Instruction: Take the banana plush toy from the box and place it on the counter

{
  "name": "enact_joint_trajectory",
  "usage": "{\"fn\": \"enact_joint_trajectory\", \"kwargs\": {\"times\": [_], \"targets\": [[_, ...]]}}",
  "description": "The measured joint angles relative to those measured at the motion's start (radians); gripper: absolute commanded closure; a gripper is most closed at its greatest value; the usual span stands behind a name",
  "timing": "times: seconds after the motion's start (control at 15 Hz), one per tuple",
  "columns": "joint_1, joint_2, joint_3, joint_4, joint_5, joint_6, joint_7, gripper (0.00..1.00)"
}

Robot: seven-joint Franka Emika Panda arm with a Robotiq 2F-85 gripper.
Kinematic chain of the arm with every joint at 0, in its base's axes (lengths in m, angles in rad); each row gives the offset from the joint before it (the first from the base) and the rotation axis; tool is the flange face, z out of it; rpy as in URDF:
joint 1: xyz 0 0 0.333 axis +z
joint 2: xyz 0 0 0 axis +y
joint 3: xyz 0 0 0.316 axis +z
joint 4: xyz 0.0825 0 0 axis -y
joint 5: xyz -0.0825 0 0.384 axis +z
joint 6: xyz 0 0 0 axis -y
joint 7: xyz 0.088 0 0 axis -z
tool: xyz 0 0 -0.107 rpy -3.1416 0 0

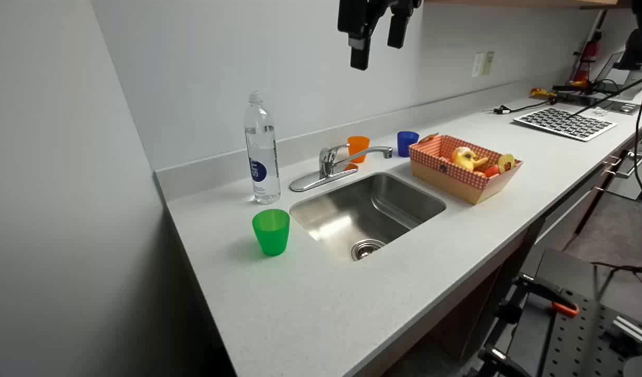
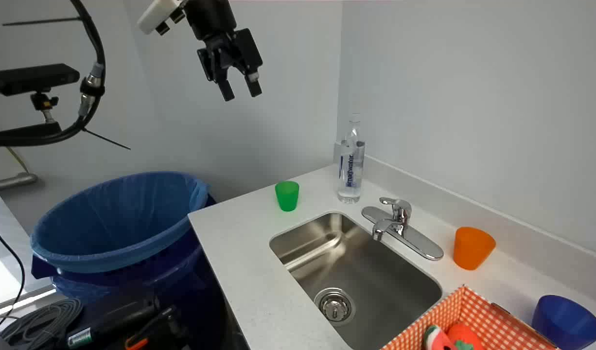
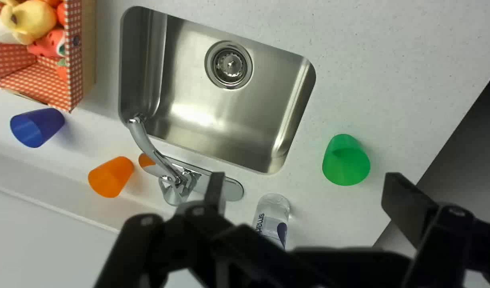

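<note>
The banana plush toy (image 1: pixel 463 159), yellow with a pale part, lies among red and orange toys in the box (image 1: pixel 444 180). It also shows in the wrist view (image 3: pixel 32 19) at the upper left corner. The box, with a red-checked lining, stands on the white counter (image 1: pixel 300 309) beside the sink. In an exterior view the box (image 2: pixel 502 325) is cut off by the frame and the banana is out of view. My gripper (image 1: pixel 378 50) hangs high above the counter, empty, its fingers wide apart. It also shows in an exterior view (image 2: pixel 241 92) and in the wrist view (image 3: pixel 305 189).
The steel sink (image 1: pixel 405 201) is inset beside the box, with a faucet (image 1: pixel 327 166) behind it. A tall water bottle (image 1: pixel 263 157) and a green cup (image 1: pixel 272 233) stand at the corner end. Orange (image 1: pixel 358 148) and blue (image 1: pixel 406 144) cups stand near the wall.
</note>
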Motion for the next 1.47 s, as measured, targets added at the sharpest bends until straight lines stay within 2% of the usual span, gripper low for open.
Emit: {"fn": "enact_joint_trajectory", "kwargs": {"times": [0.87, 1.47], "targets": [[0.000, 0.001, 0.000, 0.000, 0.000, 0.000, 0.000, 0.00], [0.004, 0.021, -0.041, -0.004, -0.003, 0.000, 0.002, 0.00]]}}
